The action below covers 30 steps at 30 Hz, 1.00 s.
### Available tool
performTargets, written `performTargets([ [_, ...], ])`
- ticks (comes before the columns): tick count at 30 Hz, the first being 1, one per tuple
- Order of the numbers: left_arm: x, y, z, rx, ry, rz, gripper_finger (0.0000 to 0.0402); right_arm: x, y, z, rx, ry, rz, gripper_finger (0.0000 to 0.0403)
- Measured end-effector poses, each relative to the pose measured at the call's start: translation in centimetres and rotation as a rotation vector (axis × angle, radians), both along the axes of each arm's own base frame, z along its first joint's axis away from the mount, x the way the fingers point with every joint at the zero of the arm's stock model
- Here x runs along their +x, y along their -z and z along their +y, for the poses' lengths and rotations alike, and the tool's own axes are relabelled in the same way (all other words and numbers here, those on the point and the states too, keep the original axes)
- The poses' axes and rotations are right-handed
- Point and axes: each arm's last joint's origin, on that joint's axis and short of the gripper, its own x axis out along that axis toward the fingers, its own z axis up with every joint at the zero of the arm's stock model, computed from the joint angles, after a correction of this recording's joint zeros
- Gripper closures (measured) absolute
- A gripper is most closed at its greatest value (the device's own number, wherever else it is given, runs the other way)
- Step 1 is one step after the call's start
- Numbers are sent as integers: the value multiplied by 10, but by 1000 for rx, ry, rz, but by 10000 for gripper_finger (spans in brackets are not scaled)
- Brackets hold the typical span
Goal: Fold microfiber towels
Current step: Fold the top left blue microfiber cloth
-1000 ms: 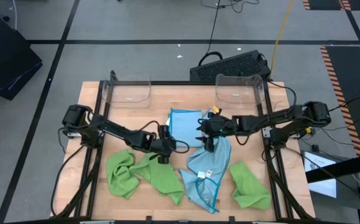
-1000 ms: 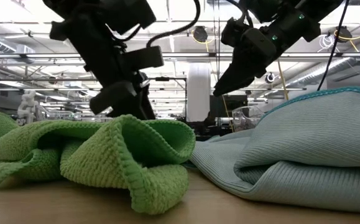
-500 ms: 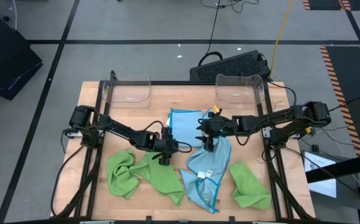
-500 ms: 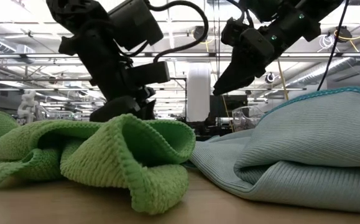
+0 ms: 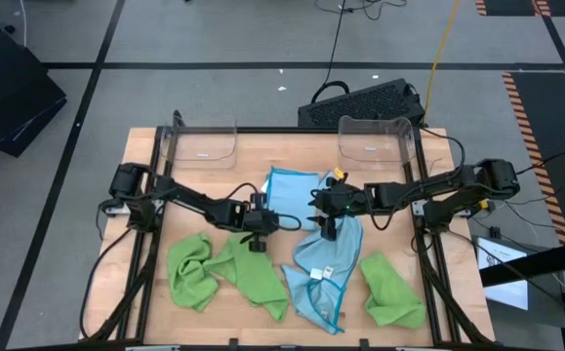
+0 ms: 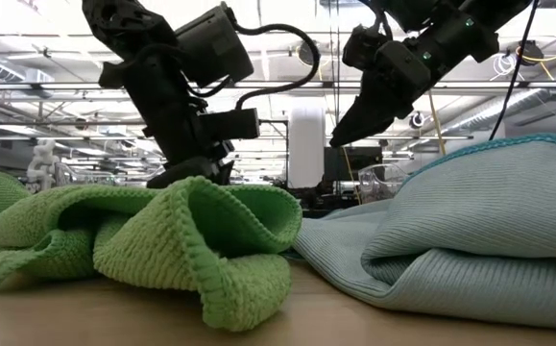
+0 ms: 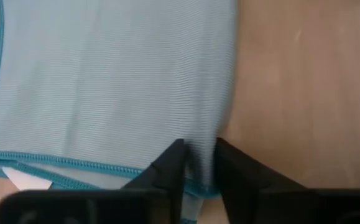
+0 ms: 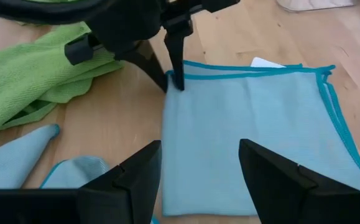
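Observation:
A folded light blue towel [image 5: 292, 193] with teal edging lies flat at the table's middle. My left gripper [image 5: 265, 222] is down at its near left corner, shut on the cloth; in the low view it [image 6: 196, 171] stands behind a crumpled green towel [image 6: 181, 240]. My right gripper [image 5: 324, 224] hangs open above the table, over the upper end of a crumpled light blue towel [image 5: 321, 268], with nothing between its fingers [image 8: 136, 180]. Another green towel [image 5: 392, 292] lies crumpled at the near right. My left gripper pinches the folded blue towel's corner [image 7: 199, 163] between its two fingers, right at the teal edging. The fingers [image 8: 175, 65] slant down onto it from the table's left. How many layers they have, I cannot tell. The towel still lies flat on the table.
Two clear plastic bins [image 5: 204, 144] [image 5: 375, 141] stand along the far edge. The green towel [image 5: 228, 273] covers the near left of the wooden table [image 5: 204, 200]. A white tag [image 8: 268, 62] sticks out at the folded towel's left edge.
My left gripper has moved down and slightly sideways, onto the folded blue towel's corner. The towels lie as before.

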Motion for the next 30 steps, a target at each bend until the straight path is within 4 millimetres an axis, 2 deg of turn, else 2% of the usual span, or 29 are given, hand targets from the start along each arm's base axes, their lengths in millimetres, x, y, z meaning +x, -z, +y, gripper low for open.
performTargets([
  [4,0,0,3,9,24,8,389,0,0,0,0,0,0,196],
  [9,-2,-11,6,-5,9,-23,395,0,0,3,-22,-28,7,196],
  [14,-7,-44,15,-75,-86,-141,395,0,5,21,-83,-103,27,196],
  [18,-11,-60,20,-117,-112,-200,396,4,20,31,-184,-100,79,196],
  [22,-12,-62,25,-121,-131,-201,397,9,36,35,-225,-77,119,196],
  [30,-13,-62,36,-142,-188,-211,398,23,54,46,-163,-30,45,196],
])
